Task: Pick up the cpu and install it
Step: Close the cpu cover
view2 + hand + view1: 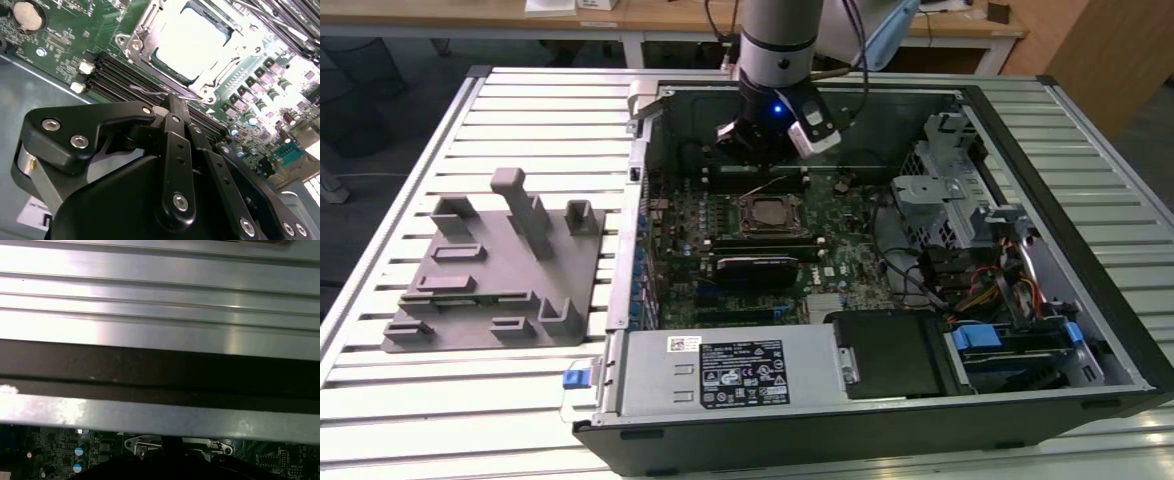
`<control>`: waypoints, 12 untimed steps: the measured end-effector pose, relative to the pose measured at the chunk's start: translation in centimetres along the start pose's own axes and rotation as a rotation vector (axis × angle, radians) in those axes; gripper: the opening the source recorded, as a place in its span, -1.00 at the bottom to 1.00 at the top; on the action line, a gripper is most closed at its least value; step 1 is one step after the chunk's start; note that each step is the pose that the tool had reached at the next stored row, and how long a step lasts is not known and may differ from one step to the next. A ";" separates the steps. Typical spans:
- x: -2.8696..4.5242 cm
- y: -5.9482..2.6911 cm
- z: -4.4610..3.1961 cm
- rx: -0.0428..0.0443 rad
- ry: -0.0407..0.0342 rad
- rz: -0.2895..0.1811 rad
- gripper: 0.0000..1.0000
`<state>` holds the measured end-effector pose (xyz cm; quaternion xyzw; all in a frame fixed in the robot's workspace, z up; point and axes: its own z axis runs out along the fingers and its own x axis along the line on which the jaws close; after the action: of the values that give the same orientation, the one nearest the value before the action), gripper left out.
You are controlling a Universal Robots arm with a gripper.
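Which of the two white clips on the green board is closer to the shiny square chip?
The upper clip in the second wrist view: it sits nearer the cpu than the other white clip, which lies further along the black slots.

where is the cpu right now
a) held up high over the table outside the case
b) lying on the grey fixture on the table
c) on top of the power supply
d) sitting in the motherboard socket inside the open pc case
d: the cpu shows as a bright silvery square seated inside the metal socket frame on the motherboard, with the gripper close beside the socket.
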<state>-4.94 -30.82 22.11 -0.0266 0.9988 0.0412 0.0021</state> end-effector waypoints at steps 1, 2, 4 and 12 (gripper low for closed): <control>-0.09 0.01 0.03 0.0001 -0.0001 0.000 -0.79; -0.17 0.01 0.05 0.0001 -0.0001 0.000 -0.79; -0.35 0.02 0.08 0.0003 0.0000 0.000 -0.79; -1.35 0.04 0.33 0.0007 0.0001 -0.001 -0.79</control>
<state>-3.60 -30.69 21.79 -0.0269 0.9988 0.0408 0.0021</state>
